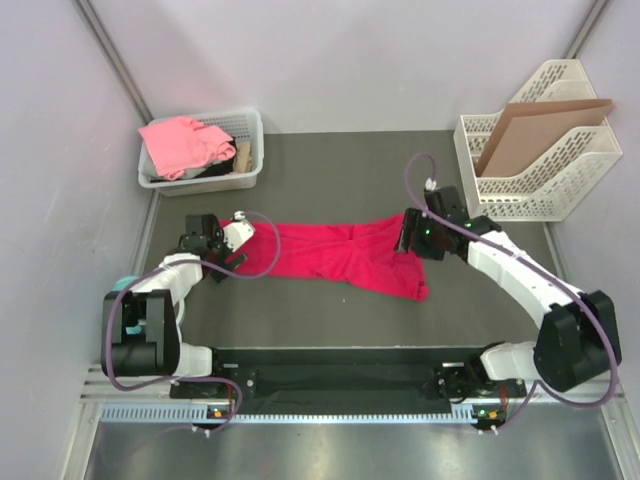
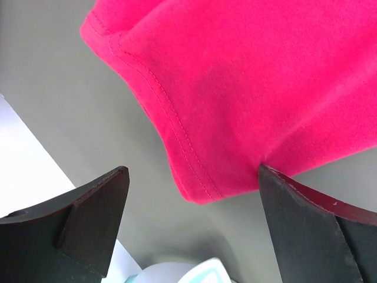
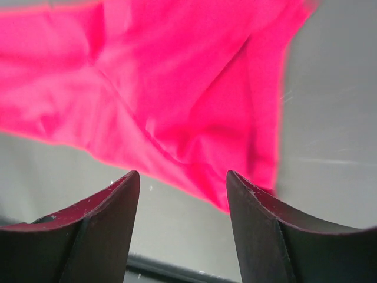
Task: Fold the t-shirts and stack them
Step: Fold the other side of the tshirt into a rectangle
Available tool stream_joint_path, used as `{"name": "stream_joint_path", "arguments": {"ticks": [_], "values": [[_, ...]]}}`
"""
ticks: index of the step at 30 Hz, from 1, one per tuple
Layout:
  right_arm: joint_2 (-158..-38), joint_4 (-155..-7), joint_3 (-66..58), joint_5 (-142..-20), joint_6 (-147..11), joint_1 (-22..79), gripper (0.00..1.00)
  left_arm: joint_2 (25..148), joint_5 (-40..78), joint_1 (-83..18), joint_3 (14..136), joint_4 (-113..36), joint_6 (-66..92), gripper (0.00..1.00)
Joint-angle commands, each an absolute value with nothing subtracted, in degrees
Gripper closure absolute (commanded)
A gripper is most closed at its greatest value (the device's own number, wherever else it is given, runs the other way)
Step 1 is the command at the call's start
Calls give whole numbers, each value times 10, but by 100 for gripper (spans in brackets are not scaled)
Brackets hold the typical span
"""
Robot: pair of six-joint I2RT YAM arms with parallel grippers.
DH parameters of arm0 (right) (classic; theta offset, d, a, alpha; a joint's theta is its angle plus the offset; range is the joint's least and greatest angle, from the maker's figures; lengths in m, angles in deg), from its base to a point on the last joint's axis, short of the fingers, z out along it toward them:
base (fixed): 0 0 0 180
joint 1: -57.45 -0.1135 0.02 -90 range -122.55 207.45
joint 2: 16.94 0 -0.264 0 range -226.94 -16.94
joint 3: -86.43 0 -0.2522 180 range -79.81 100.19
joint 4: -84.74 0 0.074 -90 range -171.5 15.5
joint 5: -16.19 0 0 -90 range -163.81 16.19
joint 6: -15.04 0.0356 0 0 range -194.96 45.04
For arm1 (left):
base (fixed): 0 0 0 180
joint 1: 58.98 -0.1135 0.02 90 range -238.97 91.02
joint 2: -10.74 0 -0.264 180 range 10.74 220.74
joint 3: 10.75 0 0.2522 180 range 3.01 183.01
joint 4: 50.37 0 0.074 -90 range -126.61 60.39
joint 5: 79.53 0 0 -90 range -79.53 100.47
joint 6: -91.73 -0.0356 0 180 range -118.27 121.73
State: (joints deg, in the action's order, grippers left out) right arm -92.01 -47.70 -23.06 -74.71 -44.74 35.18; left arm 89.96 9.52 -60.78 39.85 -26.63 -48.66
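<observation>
The crimson-red t-shirt (image 1: 335,256) lies stretched out left to right across the middle of the dark table, rumpled at its right end. The salmon-pink t-shirt (image 1: 180,142) sits bunched in the white basket (image 1: 252,150) at the back left. My left gripper (image 1: 240,240) is open at the red shirt's left end; in the left wrist view its hemmed corner (image 2: 197,188) lies between the fingers, not gripped. My right gripper (image 1: 408,243) is open over the shirt's right end; the right wrist view shows the red cloth (image 3: 177,94) below, ahead of the open fingers.
A white file rack (image 1: 545,165) with a brown cardboard sheet (image 1: 535,128) stands at the back right. A teal object (image 1: 124,285) shows at the table's left edge, by the left arm. Walls close in on the left, back and right.
</observation>
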Motion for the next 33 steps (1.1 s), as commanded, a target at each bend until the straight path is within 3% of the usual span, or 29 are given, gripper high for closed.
{"name": "stream_joint_path", "arguments": {"ticks": [1,10,14,22,29,33], "values": [[-969,-566,-290,-865,-406,339,40,903,82,-616,389,-145,-488,4],[-1100,-585,-235,-875,-421,340,41,897,75,-616,385,-144,-485,3],[-1134,-546,-239,-814,-431,347,44,903,64,-624,376,-158,-501,4],[-1095,-503,-298,-743,-456,391,44,934,77,-707,390,-167,-560,4],[-1076,-481,-296,-713,-470,417,44,924,102,-715,426,-123,-544,4],[-1074,-480,-282,-734,-468,415,44,898,193,-715,502,-39,-479,2]]}}
